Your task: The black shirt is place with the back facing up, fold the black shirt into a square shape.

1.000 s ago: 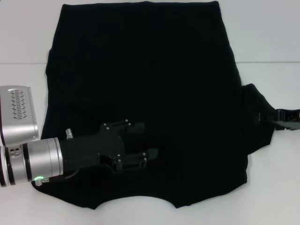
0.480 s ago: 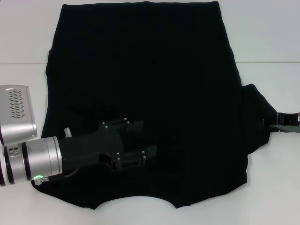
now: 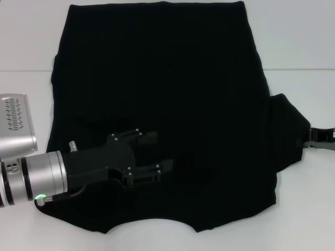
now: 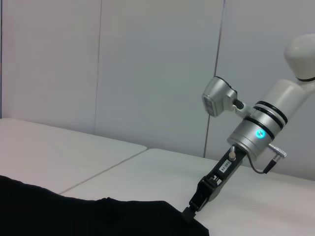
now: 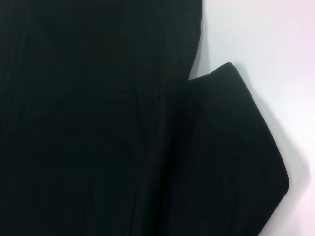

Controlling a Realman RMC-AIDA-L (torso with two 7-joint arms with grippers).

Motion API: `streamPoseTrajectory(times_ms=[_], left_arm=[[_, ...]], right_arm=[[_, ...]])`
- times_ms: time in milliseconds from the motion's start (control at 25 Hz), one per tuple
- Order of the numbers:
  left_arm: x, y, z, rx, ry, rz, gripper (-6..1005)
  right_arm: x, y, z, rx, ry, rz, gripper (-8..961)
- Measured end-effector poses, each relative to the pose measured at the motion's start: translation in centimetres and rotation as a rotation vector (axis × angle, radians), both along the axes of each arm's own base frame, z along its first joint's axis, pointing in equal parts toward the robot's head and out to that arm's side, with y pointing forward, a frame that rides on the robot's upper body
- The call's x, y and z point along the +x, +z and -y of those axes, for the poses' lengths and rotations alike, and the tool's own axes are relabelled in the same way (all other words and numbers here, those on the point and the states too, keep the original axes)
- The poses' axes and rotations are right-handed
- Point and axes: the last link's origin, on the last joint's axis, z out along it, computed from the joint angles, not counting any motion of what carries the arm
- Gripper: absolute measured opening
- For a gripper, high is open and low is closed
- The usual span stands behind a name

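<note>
The black shirt (image 3: 162, 104) lies spread flat on the white table (image 3: 298, 47), filling most of the head view, with its straight hem toward 12 o'clock and its curved neckline edge toward 6 o'clock. One short sleeve (image 3: 287, 133) sticks out at about 3 o'clock. The left gripper (image 3: 157, 151) reaches in from 8 o'clock and sits over the lower left part of the shirt, its two black fingers (image 3: 149, 137) apart and pointing toward 3 o'clock, with nothing seen clamped between them. The right gripper (image 3: 314, 137) is at the 3 o'clock edge, its tip just at the outer edge of the sleeve; whether it is apart or closed cannot be told. The left wrist view shows the right arm (image 4: 256, 132) angled down to the shirt's edge.
</note>
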Motion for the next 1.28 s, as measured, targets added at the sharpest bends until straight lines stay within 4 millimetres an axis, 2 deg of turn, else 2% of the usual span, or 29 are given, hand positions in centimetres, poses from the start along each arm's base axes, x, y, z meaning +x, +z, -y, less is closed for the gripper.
streamPoseTrajectory(times_ms=[40,240,760,1280], left_arm=[[0.0,0.0,0.0,0.0,0.001,0.0,765],[0.0,0.0,0.0,0.0,0.001,0.0,766],[-0.3,-0.2,0.5,-0.012,0.021,0.012,765],[-0.4,-0.1,0.9,-0.021,0.038,0.044,765]], right_arm=[[0.0,0.0,0.0,0.0,0.0,0.0,135],[0.3,0.5,0.0,0.007,0.006,0.012,0],[2.5,3.7,0.8,0.058,0.012,0.046,1],[1.1,4.3,-0.4,0.071,0.077,0.059,1]])
